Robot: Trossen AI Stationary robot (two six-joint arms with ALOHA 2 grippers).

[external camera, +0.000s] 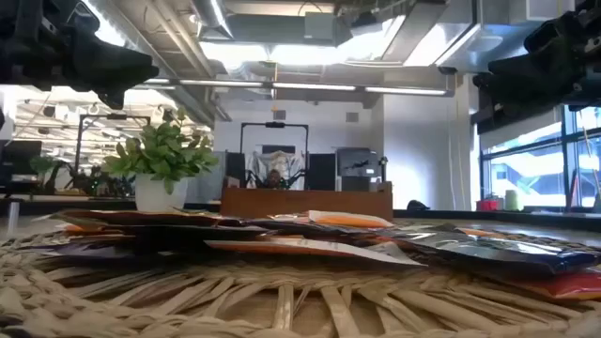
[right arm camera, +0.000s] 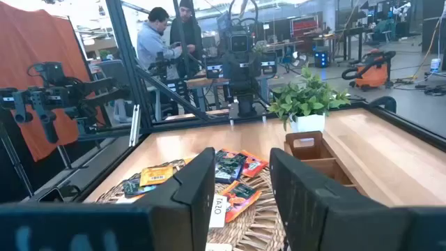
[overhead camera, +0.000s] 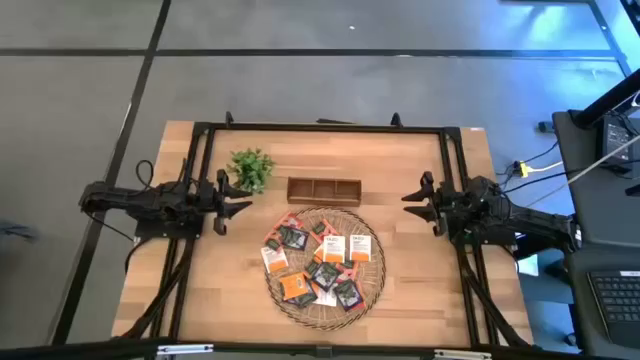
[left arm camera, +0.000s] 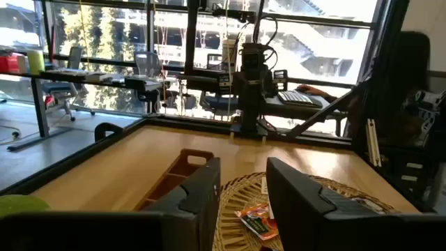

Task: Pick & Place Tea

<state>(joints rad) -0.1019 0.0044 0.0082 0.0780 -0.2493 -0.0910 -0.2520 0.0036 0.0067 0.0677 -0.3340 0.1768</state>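
Left gripper (overhead camera: 243, 202) and right gripper (overhead camera: 408, 200) hang above the table's side edges — both released, fingers parted, grasping nothing. Between them, nearer the front edge, the tea (overhead camera: 322, 261) lies piled on the woven tray (overhead camera: 372, 287). Beyond the tray: the wooden box (overhead camera: 324, 189), then the plant (overhead camera: 251, 168) — just beside the left gripper.

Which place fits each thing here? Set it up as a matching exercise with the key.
Things:
1. tea sachets
2. wooden box
3. plant
4. left pincer

Places:
A. far side of the table, left of the box
B. heaped on the woven tray
C. at the table's left edge, empty
D. just beyond the tray

Pairs: 1-B, 2-D, 3-A, 4-C
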